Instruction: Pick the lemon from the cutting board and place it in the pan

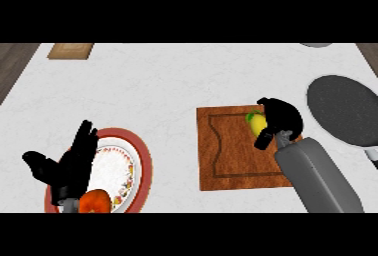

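A pale marbled tabletop (184,75) is seen, edged by dark wood flooring at the far corners. A small wooden block (71,50) is cut off at the far left, and a grey object (317,45) at the far right is barely shown. The dark pan (343,109) is cropped at the right. The lemon (256,123) lies on the cutting board (236,150), partly hidden by the right hand (280,119), whose fingers are curled round it. The left hand (70,160) is held open, fingers up, over a red-rimmed plate (140,160) carrying an orange-red fruit (96,201).
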Robot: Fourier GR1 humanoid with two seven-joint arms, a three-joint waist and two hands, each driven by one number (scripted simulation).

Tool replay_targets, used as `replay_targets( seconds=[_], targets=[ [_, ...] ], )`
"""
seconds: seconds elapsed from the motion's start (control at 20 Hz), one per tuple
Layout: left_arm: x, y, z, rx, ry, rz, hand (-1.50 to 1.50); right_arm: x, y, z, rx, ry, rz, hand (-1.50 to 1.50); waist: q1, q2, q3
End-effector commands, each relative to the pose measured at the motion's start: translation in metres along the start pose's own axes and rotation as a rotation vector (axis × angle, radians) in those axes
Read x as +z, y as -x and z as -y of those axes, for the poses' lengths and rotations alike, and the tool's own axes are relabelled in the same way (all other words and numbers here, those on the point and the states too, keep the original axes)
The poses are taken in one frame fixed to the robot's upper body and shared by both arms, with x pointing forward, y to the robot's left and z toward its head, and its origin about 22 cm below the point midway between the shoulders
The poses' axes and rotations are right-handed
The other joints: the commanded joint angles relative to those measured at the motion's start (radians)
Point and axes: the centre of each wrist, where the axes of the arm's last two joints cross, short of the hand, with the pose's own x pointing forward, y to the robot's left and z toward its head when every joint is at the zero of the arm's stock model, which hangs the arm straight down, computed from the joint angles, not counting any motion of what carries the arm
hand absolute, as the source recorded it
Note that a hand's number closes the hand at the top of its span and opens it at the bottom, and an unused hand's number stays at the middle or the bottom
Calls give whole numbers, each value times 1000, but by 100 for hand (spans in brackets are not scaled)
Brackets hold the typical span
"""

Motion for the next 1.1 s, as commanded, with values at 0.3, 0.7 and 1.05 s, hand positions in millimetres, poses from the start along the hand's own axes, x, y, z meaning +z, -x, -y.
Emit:
replay_targets(
  seconds=[0.3, 0.7, 1.05],
  targets=[
    [-1, 30, 12, 1, -15, -92, 0, -12, -4, -30, 63, 93, 150, 150, 0, 11, -15],
    [4, 20, -2, 6, -21, -90, 0, 40, -3, -53, 110, -7, 398, 150, -27, 0, -15],
    [8, 37, 11, -1, -24, -79, 0, 97, 19, -58, 157, 79, 528, 150, -24, 4, -16]
  ],
)
